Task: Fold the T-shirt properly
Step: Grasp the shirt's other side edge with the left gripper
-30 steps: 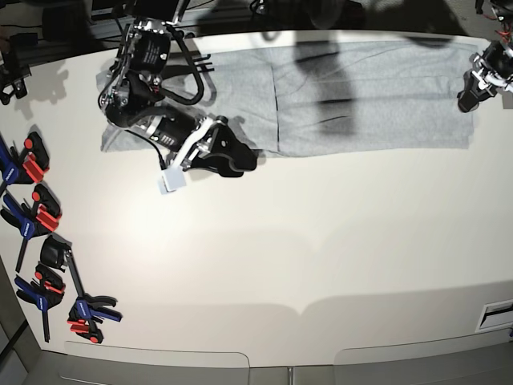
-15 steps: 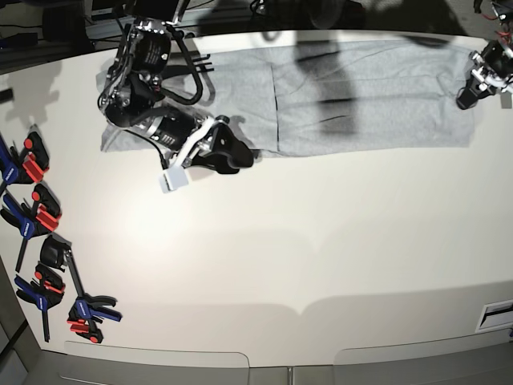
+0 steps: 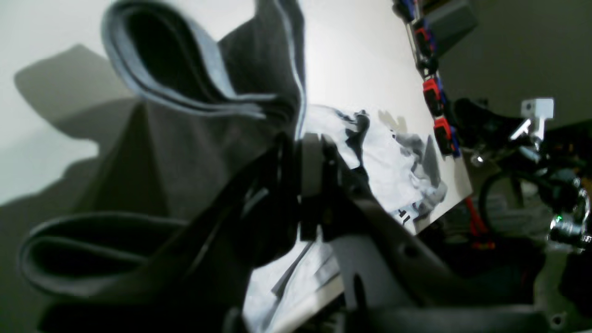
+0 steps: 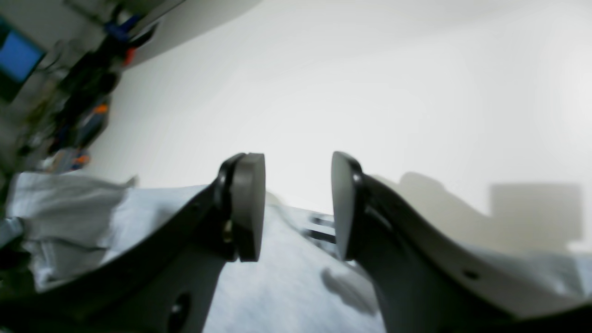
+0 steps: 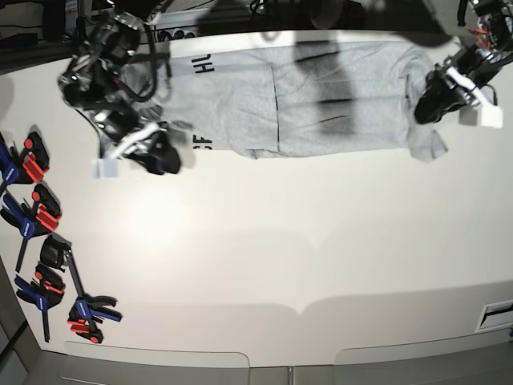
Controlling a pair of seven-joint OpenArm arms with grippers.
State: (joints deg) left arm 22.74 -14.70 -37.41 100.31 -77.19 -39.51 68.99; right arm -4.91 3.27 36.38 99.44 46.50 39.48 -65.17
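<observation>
T-shirt (image 5: 321,96) fabric is pinched in the left claw (image 3: 307,185), whose jaws are seen pressed together on a bunched fold of grey cloth in the left wrist view. Looped layers of the cloth are seen raised above and below that claw. In the base view the left claw (image 5: 429,103) is placed at the garment's right end, where the fabric is gathered and turned inward from the edge.

The right claw (image 4: 296,208) is held with its jaws apart and nothing between them; its pads (image 4: 249,208) are seen high above grey cloth with dark lettering beneath. In the base view the right claw (image 5: 160,156) is located at the garment's lower left corner, beside a turned-over strip on which black block letters are exposed.

The garment is laid lengthwise along the far side of the white tabletop (image 5: 304,257), flat through its middle, with a dark vertical crease line near the centre. Several red, blue and black clamps (image 5: 40,233) are lined along the tabletop's left edge, well apart from the garment.
</observation>
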